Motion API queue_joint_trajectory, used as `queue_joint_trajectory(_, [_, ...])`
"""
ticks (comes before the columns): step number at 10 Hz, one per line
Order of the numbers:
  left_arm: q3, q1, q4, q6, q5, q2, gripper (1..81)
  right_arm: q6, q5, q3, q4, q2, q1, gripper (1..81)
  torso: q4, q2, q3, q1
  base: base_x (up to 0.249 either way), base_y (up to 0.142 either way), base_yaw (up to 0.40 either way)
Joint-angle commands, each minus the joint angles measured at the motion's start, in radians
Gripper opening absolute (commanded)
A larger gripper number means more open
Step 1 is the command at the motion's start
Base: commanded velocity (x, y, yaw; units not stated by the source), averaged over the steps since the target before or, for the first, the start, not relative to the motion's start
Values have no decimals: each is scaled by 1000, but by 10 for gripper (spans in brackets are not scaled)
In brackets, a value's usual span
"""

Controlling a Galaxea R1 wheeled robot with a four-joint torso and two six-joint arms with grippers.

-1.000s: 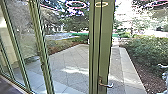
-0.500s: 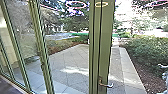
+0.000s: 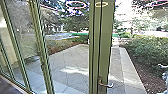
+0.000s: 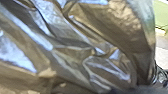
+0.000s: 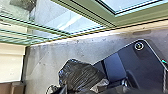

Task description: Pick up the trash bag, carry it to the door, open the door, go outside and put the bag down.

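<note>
Well, the black trash bag [image 5: 80,75] is on the indoor side of the door [image 3: 107,37], next to the robot's base [image 5: 147,65] and over the grey floor [image 5: 47,63]. The left wrist view has its crumpled, shiny plastic very close, so I would guess the left hand carries it, but whether that hand is clamped on it I cannot tell. I cannot tell how the right hand is set either.

The door has a lever handle [image 3: 107,85], with paving [image 3: 72,61] beyond it and bushes [image 3: 142,48] past it to the right. I cannot make out whether it is latched. The task looks about midway, with the doorway yet to be passed.

The likeliest trouble is the bag: loose and baggy, it could snag on the door's lever or frame as the base rolls through, and tear. If it hangs low, it could drag across the sill below the door. A half-turned lever might slip back, leaving the door shut against the base.
</note>
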Motion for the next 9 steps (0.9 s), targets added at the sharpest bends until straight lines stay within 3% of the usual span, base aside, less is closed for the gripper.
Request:
queue_joint_trajectory(1, [2, -61, -4, 1, 50, -3, 10, -2, -62, 112, 54, -143, 130, 811, 0, 0, 0, 0, 0, 0, 0])
queue_joint_trajectory(5, [0, -59, -4, 1, 50, 0, 10, 0, -171, 166, 179, -224, 273, 811, 0, 0, 0, 0, 0, 0, 0])
queue_joint_trajectory(9, [0, -53, -7, 0, 50, 0, 10, 4, -323, 232, 310, -327, 500, 811, 0, 0, 0, 0, 0, 0, 0])
